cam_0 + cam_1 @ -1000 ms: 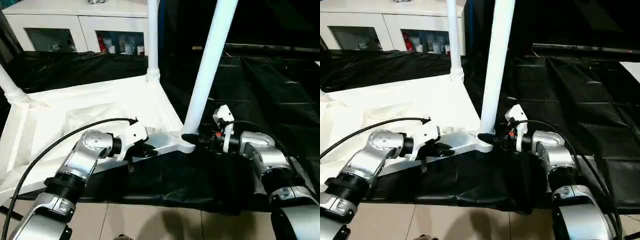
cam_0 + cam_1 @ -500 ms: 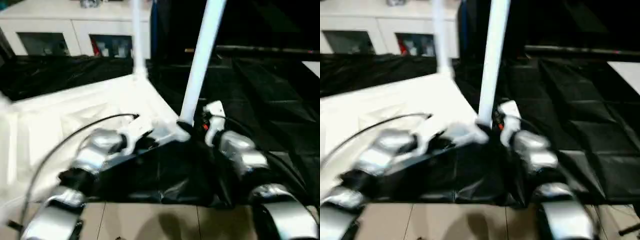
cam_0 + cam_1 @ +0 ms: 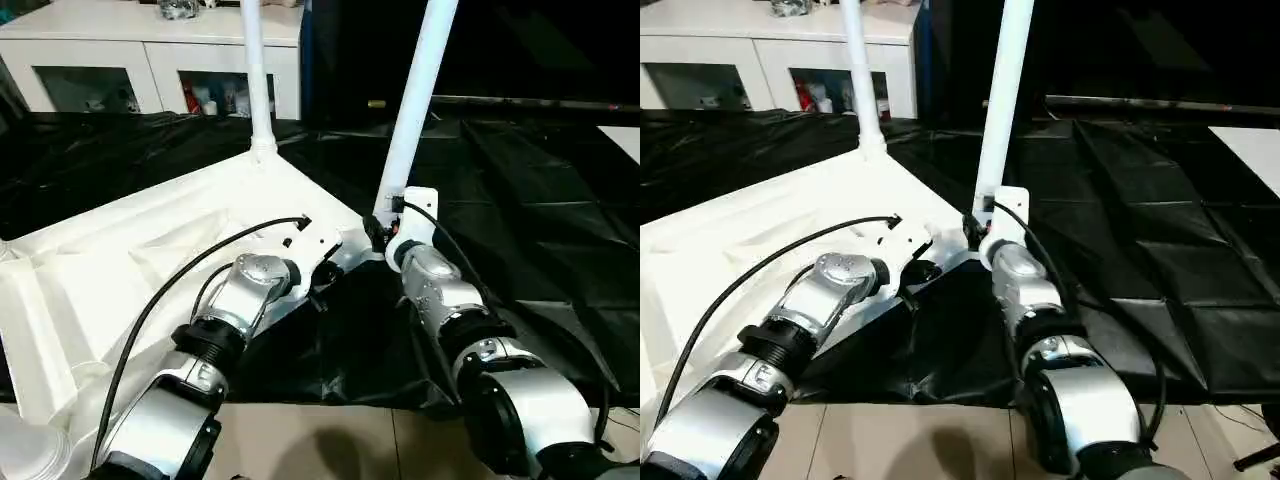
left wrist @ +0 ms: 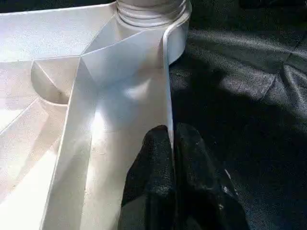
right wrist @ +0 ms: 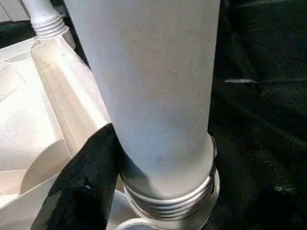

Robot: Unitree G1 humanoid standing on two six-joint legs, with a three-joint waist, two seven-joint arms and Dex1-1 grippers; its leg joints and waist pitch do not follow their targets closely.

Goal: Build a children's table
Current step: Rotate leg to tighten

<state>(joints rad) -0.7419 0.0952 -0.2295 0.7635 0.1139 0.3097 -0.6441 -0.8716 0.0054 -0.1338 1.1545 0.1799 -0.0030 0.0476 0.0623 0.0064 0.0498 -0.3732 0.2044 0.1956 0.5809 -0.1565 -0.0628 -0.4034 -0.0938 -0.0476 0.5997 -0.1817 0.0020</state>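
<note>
Tabletop (image 3: 150,240) upside down. Left gripper (image 4: 172,143) pinches its edge rib near corner leg (image 3: 415,100). Right gripper (image 3: 378,232), forearm stretched forward, apparently clasps leg base.

from the head, our two eye views look forward and down over both forearms at the upturned tabletop (image 3: 150,240). each wrist view sits very close, both sharing the near corner leg (image 5: 158,96) socket.
</note>
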